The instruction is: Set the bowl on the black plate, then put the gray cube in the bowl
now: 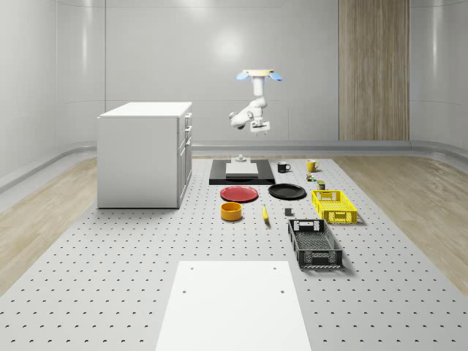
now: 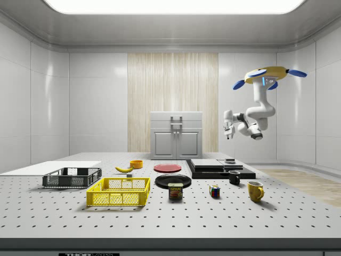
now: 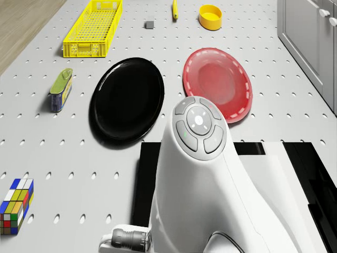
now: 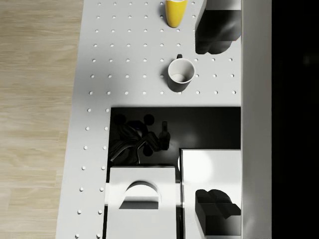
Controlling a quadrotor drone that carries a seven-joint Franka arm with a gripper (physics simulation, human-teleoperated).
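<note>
Drone (image 1: 257,74) hovers high over black pad (image 1: 242,175), upper centre of whole-scene view. Pincer (image 2: 228,131) empty; opening cannot tell. Bowl (image 1: 232,211) mid-frame, near black plate (image 1: 287,191). Gray cube (image 1: 288,213) just right. Bowl likely light, rigid, slick: grip rim wall.

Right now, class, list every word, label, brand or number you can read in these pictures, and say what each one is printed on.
"SPAM": on the front of the can standing on the table by the yellow basket, side view.
A black plate with white lettering at the table's front edge: too small to read.
Nothing else carries readable text.
</note>
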